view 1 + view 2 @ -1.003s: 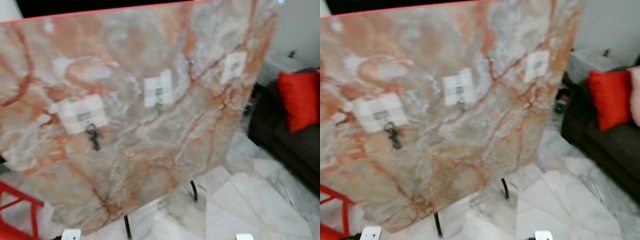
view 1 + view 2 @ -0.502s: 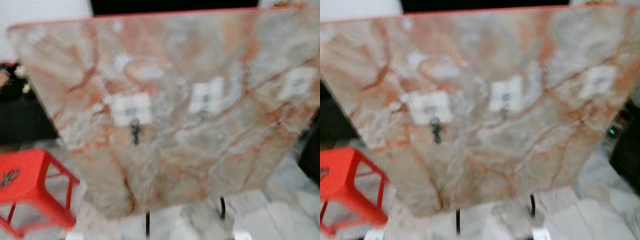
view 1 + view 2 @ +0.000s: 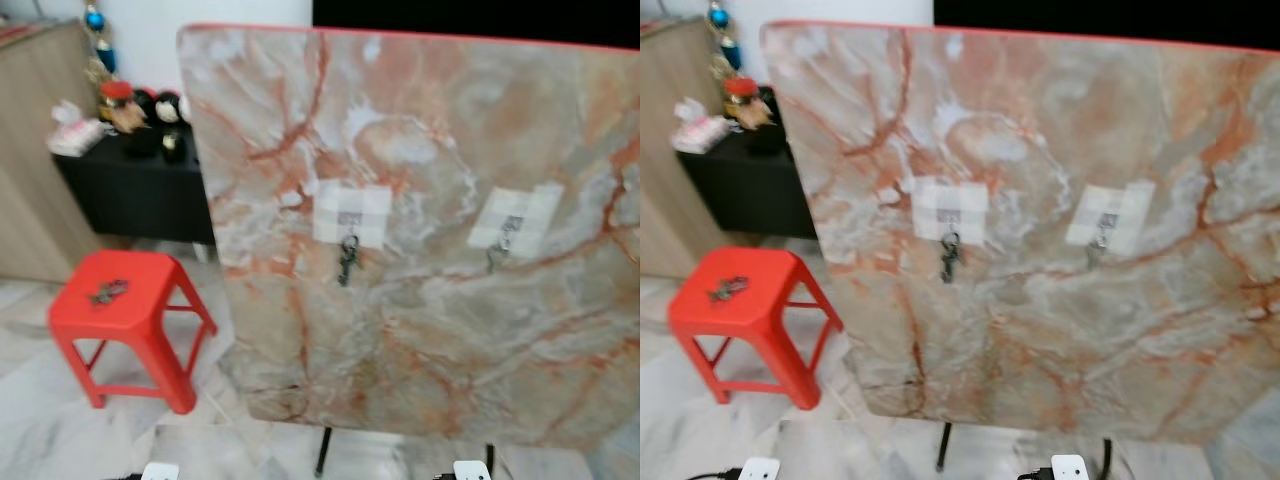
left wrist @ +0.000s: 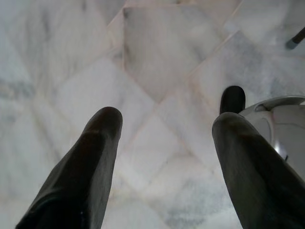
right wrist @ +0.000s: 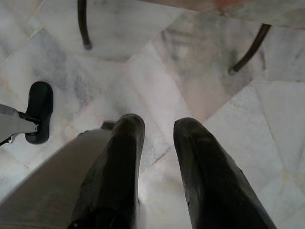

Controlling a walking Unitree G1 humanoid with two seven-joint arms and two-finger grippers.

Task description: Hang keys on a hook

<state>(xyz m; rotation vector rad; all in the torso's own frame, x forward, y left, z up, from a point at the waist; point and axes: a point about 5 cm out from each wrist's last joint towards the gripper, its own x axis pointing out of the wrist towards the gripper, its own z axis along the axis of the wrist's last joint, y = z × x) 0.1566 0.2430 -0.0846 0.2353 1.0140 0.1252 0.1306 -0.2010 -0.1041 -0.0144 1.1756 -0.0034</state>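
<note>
On an upright marble-patterned board (image 3: 430, 330) veined in orange and grey, a small dark bunch of keys (image 3: 346, 262) hangs from a hook (image 3: 351, 238) on a white adhesive patch (image 3: 352, 214), with a second patch (image 3: 515, 220) and its hook to the right. A red plastic stool (image 3: 125, 320) stands on the pale marble floor (image 4: 157, 57) to the left. Both arms hang low over the floor: the left gripper (image 4: 167, 129) has its fingers (image 4: 95, 157) spread wide and empty, the right gripper (image 5: 158, 129) has its fingers slightly apart, holding nothing.
</note>
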